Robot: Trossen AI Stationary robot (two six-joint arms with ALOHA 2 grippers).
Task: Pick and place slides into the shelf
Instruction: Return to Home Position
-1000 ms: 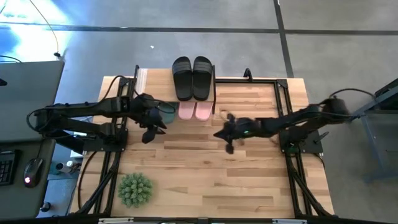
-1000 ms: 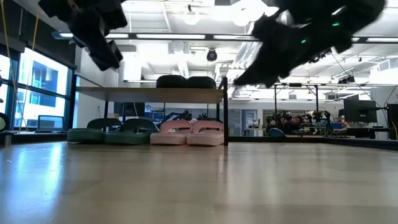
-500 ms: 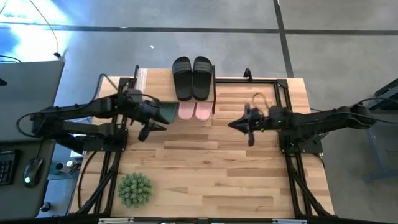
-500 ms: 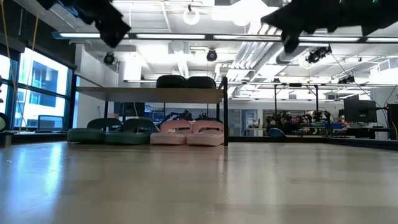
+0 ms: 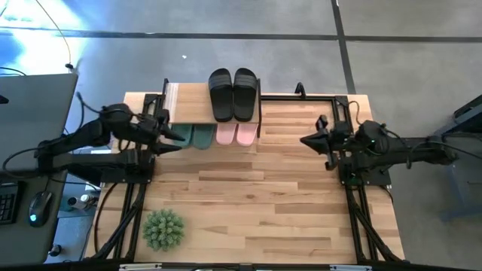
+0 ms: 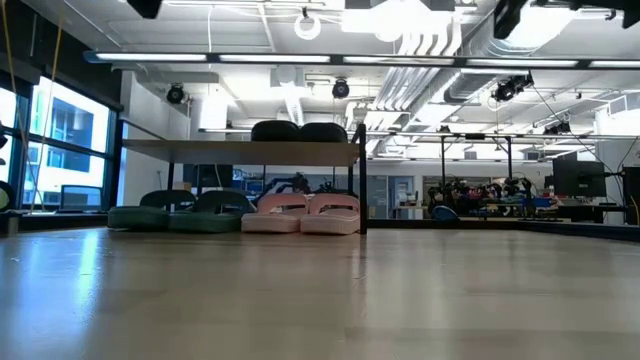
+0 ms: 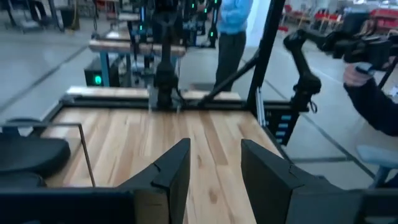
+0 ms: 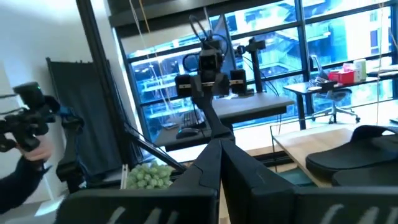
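Seen from above, the shelf (image 5: 188,105) stands at the 12 o'clock edge of the desk (image 5: 286,218). The black slides (image 5: 232,94) lie side by side on its top board. The green slides (image 5: 196,137) and the pink slides (image 5: 236,135) poke out from under the board, with the green pair at 9 o'clock of the pink. The left pincer (image 5: 173,138) hangs just at 9 o'clock of the green pair. The right pincer (image 5: 307,141) is well apart from the shelf, toward 3 o'clock. A plant ball (image 5: 163,229) sits at the desk's 7 o'clock.

From desk height, the black slides (image 6: 298,131) rest on the shelf's (image 6: 200,146) top. The green slides (image 6: 175,213) and pink slides (image 6: 305,213) stand in a row on the lower level.

The left wrist camera shows the left pincer (image 7: 214,168) released, its fingers (image 7: 174,171) spread over bare wood. A person (image 7: 233,25) stands beyond the desk.

The right wrist camera shows the right pincer (image 8: 219,165) clenched on nothing, with a black slide (image 8: 354,152) and the plant ball (image 8: 149,175) beyond it.
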